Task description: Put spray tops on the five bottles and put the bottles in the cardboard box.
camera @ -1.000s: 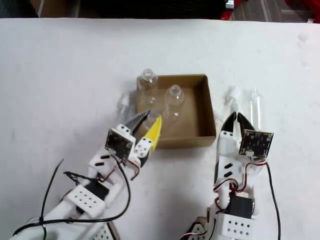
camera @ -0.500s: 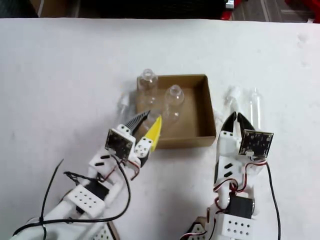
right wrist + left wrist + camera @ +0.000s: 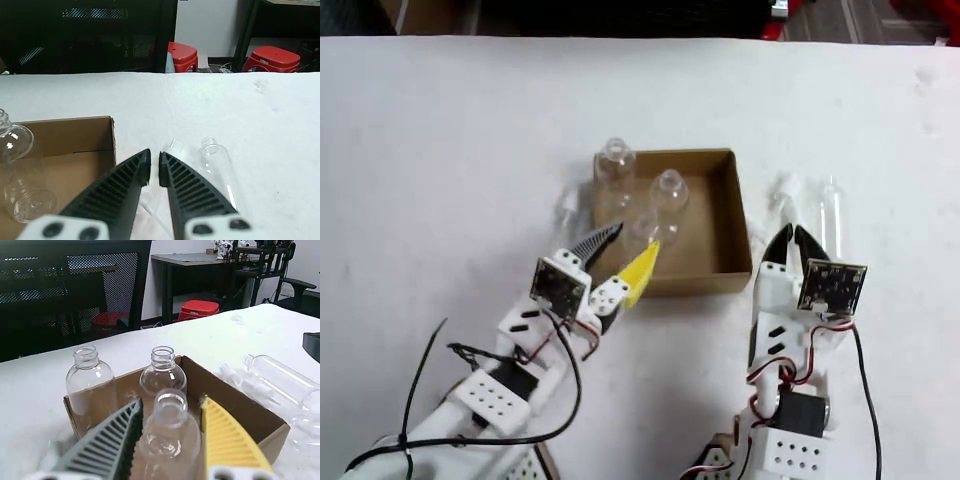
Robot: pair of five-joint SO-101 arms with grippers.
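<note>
The cardboard box sits mid-table. Three clear uncapped bottles stand in it: one in the far left corner, one in the middle, one near the front. My left gripper is open, and its grey finger and yellow finger flank that front bottle. A fourth bottle lies on the table right of the box beside a white spray top. My right gripper is shut on nothing, just short of them.
Another spray top lies just left of the box. The white table runs bare farther out. Black cables trail by the left arm's base.
The left gripper's yellow finger has swung out to the right, so the jaws are wider around the front bottle. The right arm has not moved.
</note>
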